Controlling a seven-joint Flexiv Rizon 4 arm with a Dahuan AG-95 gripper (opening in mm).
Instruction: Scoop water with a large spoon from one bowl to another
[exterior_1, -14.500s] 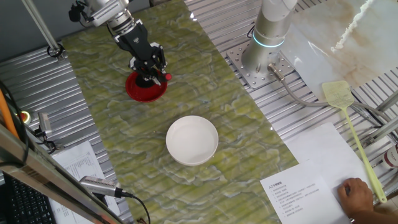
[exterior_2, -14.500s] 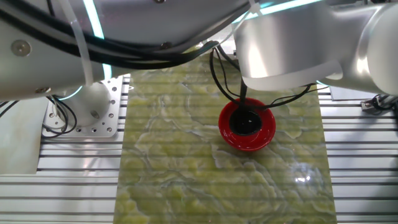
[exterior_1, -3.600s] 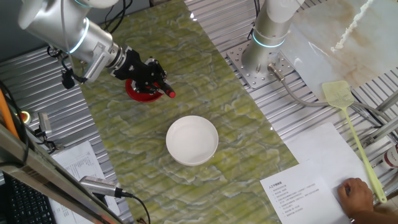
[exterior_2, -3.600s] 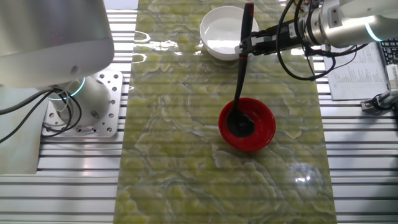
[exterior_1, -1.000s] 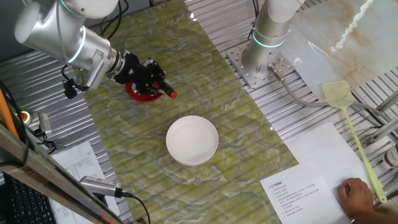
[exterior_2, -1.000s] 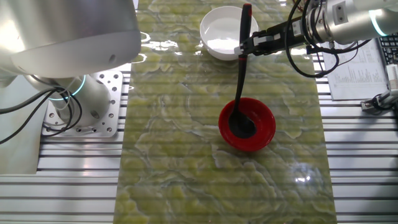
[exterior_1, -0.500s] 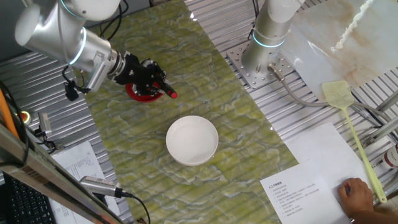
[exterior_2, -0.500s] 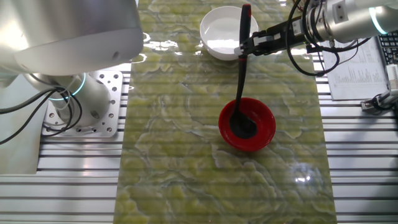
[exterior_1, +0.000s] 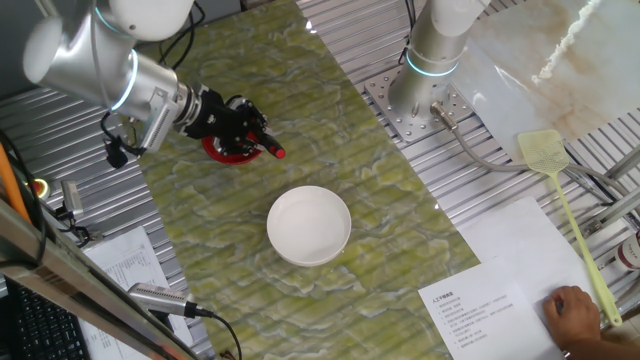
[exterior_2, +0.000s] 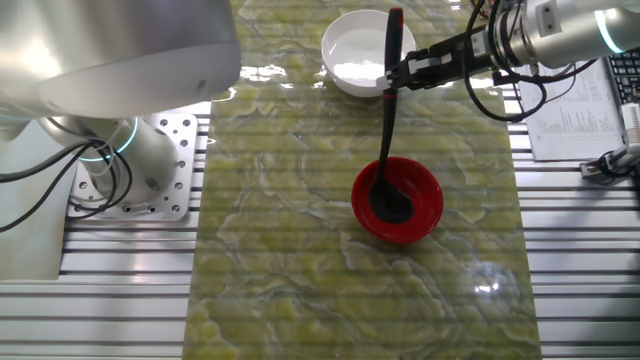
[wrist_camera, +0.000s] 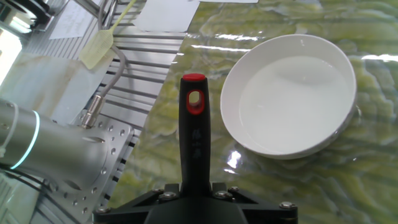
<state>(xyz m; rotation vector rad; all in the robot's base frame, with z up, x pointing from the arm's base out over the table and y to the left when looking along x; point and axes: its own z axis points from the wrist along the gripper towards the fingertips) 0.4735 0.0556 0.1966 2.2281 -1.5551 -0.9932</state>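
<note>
Green marbled mat (exterior_2: 280, 250) runs down the middle of the ribbed metal table (exterior_2: 590, 280). In the other fixed view there's bare mat at 6 and 9 o'clock of the red bowl (exterior_2: 425, 215); the mat's right edge is close at its 3 o'clock. Arm base (exterior_1: 432, 60) is bolted just off the mat's edge, well apart from both bowls.

White bowl (exterior_1: 309, 225) sits mid-mat in one fixed view, bare mat all round it, at about 5 o'clock of the red bowl (exterior_1: 222, 152). The two are apart, not touching. Hand view shows clear water (wrist_camera: 292, 99) in the white bowl (wrist_camera: 249, 134), well below the rim.

The red bowl's inside looks dark and glossy; can't tell its water level. The large spoon's (exterior_2: 389, 110) head sits down in it, handle rising steeply toward 12 o'clock in the other fixed view, red tip (wrist_camera: 193, 79) uppermost.

Gripper (exterior_2: 398, 74) comes in sideways from 3 o'clock, fingers clamped on the handle about two-thirds up, below the red tip. In one fixed view the gripper (exterior_1: 243, 132) covers most of the red bowl.

Off the mat: yellow-green fly swatter (exterior_1: 565, 205) and printed sheet (exterior_1: 480, 310) toward 4 o'clock of the white bowl, with a person's hand (exterior_1: 572, 312) on the sheet's corner.
</note>
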